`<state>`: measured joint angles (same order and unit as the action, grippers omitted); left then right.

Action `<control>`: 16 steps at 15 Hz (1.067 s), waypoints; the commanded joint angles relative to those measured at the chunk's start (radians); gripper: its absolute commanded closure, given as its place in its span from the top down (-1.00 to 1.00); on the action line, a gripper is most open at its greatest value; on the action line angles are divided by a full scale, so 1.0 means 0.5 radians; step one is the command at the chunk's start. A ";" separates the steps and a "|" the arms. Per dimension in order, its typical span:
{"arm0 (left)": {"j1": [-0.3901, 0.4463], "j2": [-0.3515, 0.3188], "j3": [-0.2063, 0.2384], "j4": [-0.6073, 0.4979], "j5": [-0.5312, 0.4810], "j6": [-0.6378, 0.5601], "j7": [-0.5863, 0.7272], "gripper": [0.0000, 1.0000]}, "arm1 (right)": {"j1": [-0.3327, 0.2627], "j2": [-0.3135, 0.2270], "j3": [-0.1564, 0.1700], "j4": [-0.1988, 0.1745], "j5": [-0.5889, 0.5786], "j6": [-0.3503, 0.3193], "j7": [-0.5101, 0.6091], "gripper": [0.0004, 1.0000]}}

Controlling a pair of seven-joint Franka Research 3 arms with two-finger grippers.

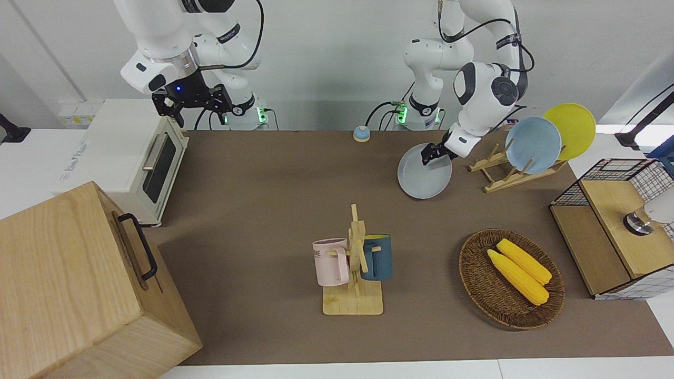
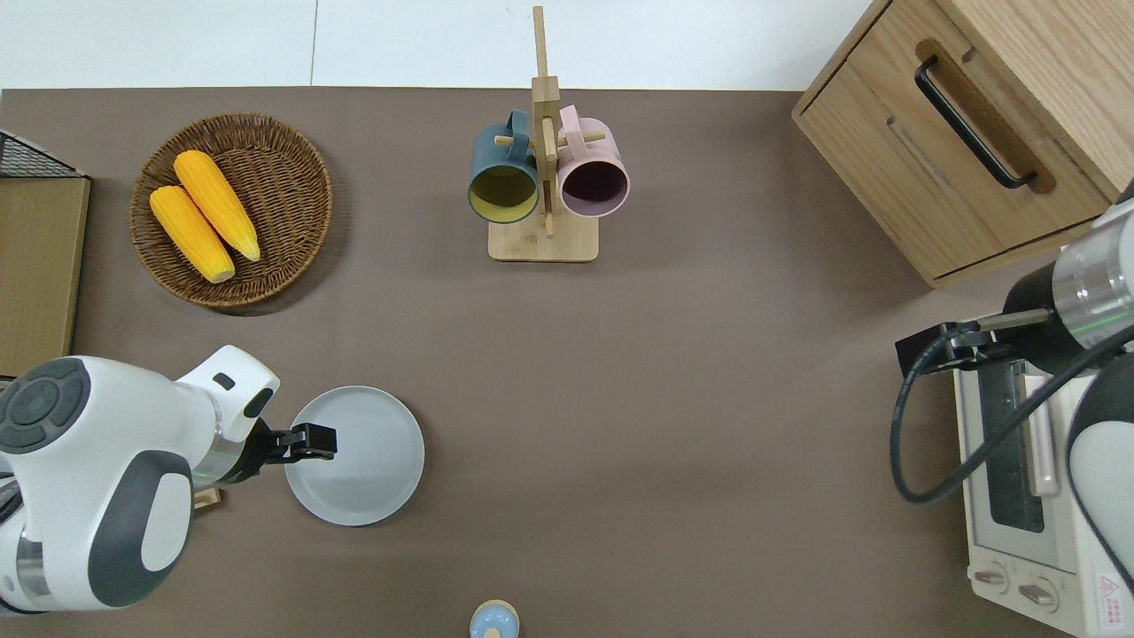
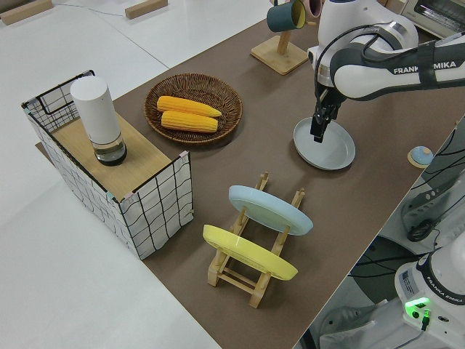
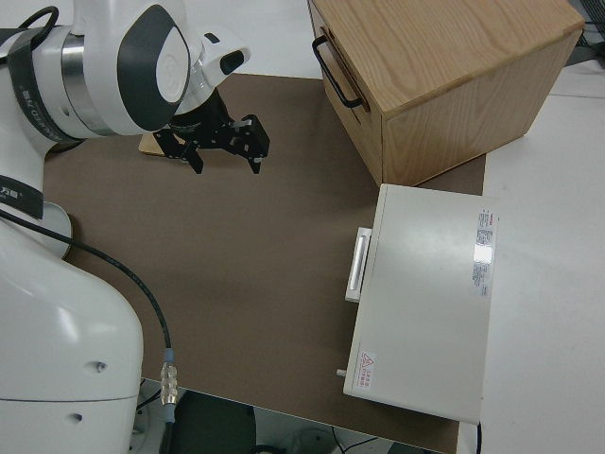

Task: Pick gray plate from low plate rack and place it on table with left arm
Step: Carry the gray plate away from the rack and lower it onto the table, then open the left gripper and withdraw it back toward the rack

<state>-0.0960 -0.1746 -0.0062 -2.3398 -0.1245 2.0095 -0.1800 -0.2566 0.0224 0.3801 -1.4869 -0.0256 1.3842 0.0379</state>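
Note:
The gray plate lies flat, or very nearly flat, on the brown table, beside the low plate rack on the side toward the right arm's end. It also shows in the front view and the left side view. My left gripper is open over the gray plate's rim at the edge nearest the rack, low over the table. The rack holds a light blue plate and a yellow plate. My right gripper is open and empty; that arm is parked.
A mug tree with a pink and a blue mug stands mid-table. A wicker basket with two corn cobs, a wire crate, a toaster oven, a wooden cabinet and a small blue bell are around.

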 commanded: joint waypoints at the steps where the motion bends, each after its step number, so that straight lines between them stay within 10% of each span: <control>1: 0.008 -0.028 0.006 0.059 0.096 -0.061 -0.036 0.98 | -0.051 -0.005 0.047 0.019 -0.013 -0.029 0.025 0.97; 16: -0.004 -0.028 0.166 0.949 0.261 -0.690 0.004 1.00 | -0.051 -0.005 0.047 0.019 -0.013 -0.029 0.025 0.97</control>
<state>-0.0951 -0.1929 0.0805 -1.9324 -0.0028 1.7302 -0.1794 -0.2566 0.0224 0.3801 -1.4869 -0.0256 1.3842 0.0379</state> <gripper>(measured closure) 0.000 0.013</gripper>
